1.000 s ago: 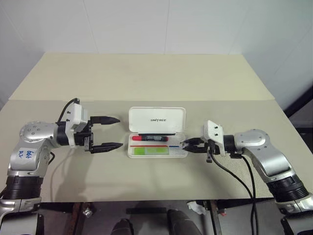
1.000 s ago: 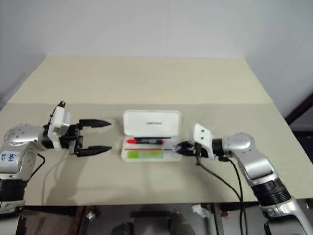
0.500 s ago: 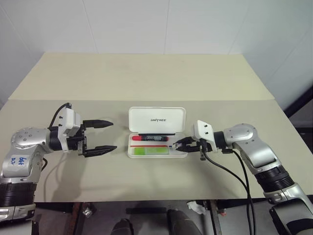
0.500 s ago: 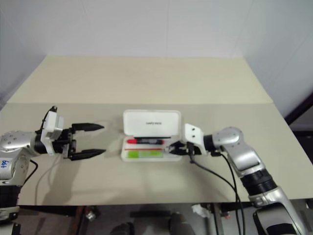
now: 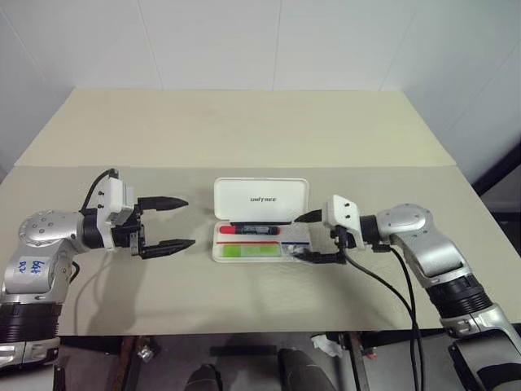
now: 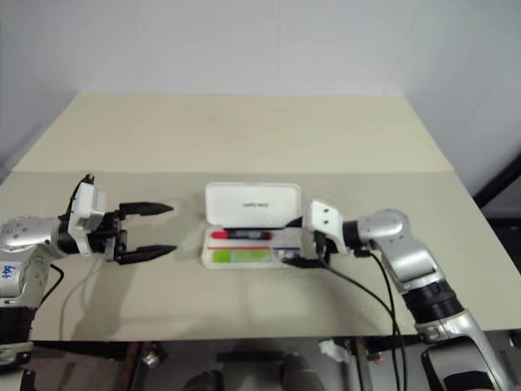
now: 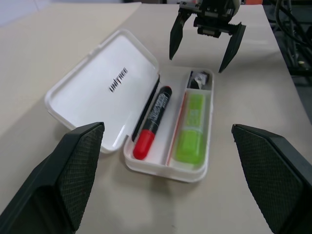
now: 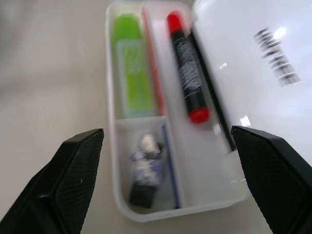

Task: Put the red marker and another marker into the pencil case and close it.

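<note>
Both the red marker (image 7: 153, 116) and the green marker (image 7: 191, 128) lay inside the pencil case (image 5: 221, 252); its lid stood open, unclosed. Both grippers' jaws were spread, empty, beside it.

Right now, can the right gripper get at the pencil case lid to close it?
Probably yes: the right gripper is open at the pencil case's right end, and the raised lid has nothing blocking it.
</note>
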`<action>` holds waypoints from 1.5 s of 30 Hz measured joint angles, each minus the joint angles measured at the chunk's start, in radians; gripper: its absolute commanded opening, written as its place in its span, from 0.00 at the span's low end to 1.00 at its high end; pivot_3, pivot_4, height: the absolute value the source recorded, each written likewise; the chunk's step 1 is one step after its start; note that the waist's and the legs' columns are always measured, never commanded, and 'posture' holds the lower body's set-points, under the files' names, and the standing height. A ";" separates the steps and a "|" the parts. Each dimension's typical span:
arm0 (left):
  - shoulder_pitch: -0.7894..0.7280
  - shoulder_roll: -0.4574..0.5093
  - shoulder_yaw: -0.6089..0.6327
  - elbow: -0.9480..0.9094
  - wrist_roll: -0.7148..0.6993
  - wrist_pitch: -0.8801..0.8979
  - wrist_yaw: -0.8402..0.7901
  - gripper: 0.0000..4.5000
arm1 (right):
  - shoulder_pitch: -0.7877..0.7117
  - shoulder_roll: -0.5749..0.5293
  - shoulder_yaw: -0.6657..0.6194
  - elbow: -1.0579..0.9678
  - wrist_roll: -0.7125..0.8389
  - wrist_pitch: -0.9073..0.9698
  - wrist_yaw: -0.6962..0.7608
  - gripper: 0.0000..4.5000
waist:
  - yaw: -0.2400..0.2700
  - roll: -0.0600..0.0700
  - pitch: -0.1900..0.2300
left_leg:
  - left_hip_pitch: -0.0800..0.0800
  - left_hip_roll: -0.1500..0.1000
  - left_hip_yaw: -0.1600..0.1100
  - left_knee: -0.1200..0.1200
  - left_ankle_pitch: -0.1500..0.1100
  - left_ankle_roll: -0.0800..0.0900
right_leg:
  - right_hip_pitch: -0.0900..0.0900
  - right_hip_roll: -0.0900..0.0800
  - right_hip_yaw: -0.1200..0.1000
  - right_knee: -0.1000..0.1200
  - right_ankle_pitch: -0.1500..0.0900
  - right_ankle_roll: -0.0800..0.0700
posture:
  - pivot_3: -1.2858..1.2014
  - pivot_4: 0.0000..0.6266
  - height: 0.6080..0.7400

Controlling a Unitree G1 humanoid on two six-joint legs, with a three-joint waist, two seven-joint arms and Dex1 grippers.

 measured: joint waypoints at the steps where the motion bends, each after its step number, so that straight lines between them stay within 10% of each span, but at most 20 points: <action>1: -0.013 -0.002 -0.003 0.013 0.008 -0.009 0.006 1.00 | 0.001 0.015 -0.023 -0.003 0.031 -0.008 0.000 0.99 | -0.001 0.000 0.000 | 0.000 0.000 0.000 0.000 0.000 0.000 | 0.000 0.000 0.000 0.001 0.000 0.000 | 0.52 0.24 1.00; 9: -0.183 -0.044 -0.055 0.270 0.138 -0.176 0.087 0.96 | 0.059 0.012 -0.156 -0.051 0.221 0.033 0.044 1.00 | 0.009 0.000 0.000 | 0.000 0.000 0.000 0.002 0.000 0.000 | 0.000 0.000 -0.001 0.001 0.000 0.000 | 0.52 0.24 1.00; 23: -0.586 -0.131 -0.149 0.951 0.353 -0.458 0.204 0.01 | 0.103 -0.020 -0.194 -0.032 0.211 0.025 0.023 1.00 | 0.021 0.000 0.000 | -0.001 0.000 0.000 0.001 0.000 0.000 | 0.000 0.001 0.000 0.002 0.000 0.001 | 0.52 0.24 1.00; 34: -0.721 -0.279 -0.176 1.233 0.459 -0.450 0.334 0.01 | 0.131 -0.039 -0.245 -0.031 0.219 0.025 0.012 1.00 | 0.032 0.000 0.000 | -0.004 -0.001 -0.001 0.002 0.000 0.000 | -0.002 0.001 -0.001 0.002 0.000 0.002 | 0.52 0.24 1.00; 45: -0.781 -0.357 -0.114 1.220 0.397 -0.421 -0.061 0.01 | 0.180 -0.075 -0.271 -0.036 0.229 0.033 0.006 1.00 | 0.024 0.000 0.000 | -0.005 -0.001 -0.001 0.002 0.000 0.000 | -0.003 0.001 -0.001 0.002 0.000 0.002 | 0.52 0.24 1.00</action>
